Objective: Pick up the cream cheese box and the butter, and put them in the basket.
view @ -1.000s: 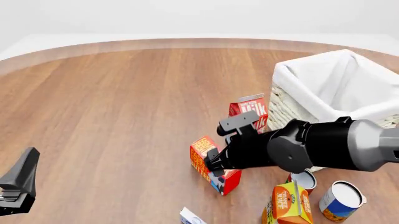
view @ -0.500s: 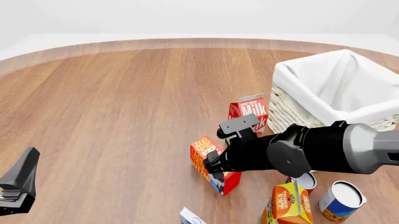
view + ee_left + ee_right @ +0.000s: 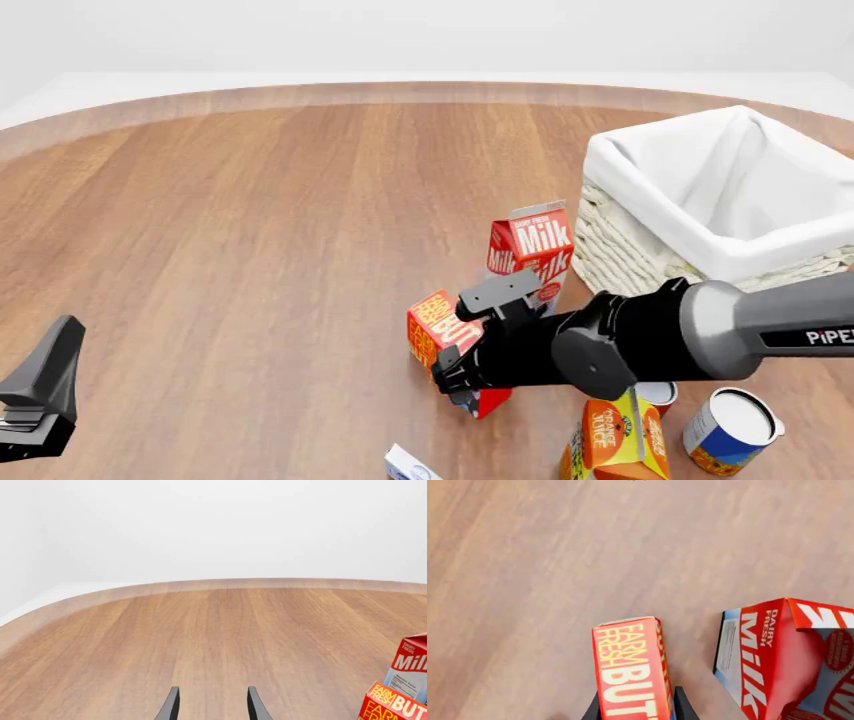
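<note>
Currently the basket (image 3: 721,200) stands beyond the right claw (image 3: 461,362), well apart. Lowered since the earlier frame, this claw's fingers straddle the butter (image 3: 441,335), contact unclear. The red-orange, white-lettered carton lies long axis along them. Left claw (image 3: 211,706): spread, empty.

the tabletop (image 3: 267,220) looks like smooth brown wood with long fine grain and a soft sheen, paler along its curved edge. the basket (image 3: 617,240) is rough whitish woven wicker, lined with matt white cloth that folds over its rim. the butter (image 3: 430,335) and the milk carton (image 3: 531,245) look like printed cardboard, smooth and lightly glossy. the right arm (image 3: 694,335) has matt black joints and a satin grey shell like plastic or metal.
</note>
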You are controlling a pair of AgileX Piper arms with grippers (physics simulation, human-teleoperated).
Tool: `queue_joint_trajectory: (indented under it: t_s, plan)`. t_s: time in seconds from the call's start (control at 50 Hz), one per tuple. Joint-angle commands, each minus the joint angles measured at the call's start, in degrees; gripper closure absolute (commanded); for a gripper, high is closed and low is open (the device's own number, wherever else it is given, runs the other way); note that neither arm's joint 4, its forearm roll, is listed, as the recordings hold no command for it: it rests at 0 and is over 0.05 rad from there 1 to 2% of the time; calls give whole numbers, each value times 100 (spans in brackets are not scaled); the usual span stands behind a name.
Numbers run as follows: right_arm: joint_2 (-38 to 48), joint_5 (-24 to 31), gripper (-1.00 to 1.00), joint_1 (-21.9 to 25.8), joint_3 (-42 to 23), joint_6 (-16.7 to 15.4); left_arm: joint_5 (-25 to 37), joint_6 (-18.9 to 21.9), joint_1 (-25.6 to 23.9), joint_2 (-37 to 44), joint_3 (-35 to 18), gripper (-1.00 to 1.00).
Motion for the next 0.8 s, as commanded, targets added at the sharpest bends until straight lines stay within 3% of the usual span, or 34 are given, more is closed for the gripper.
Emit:
queue_joint_trajectory:
  t_s: [0.02, 0.08, 0.1, 0.42, 0.8]
  plan:
    - [103, -107, -100, -11, 42, 26, 0, 0, 0, 0, 0, -100]
    - [90, -118, -100, -9, 54, 35, 0, 0, 0, 0, 0, -100]
    - [83, -120, 100, -11, 55, 33, 0, 0, 0, 0, 0, -100]
    - [-77, -4, 100, 44, 0, 28, 0, 0, 0, 0, 0, -100]
    - [-834, 830, 100, 172, -352, -221, 0, 0, 0, 0, 0, -100]
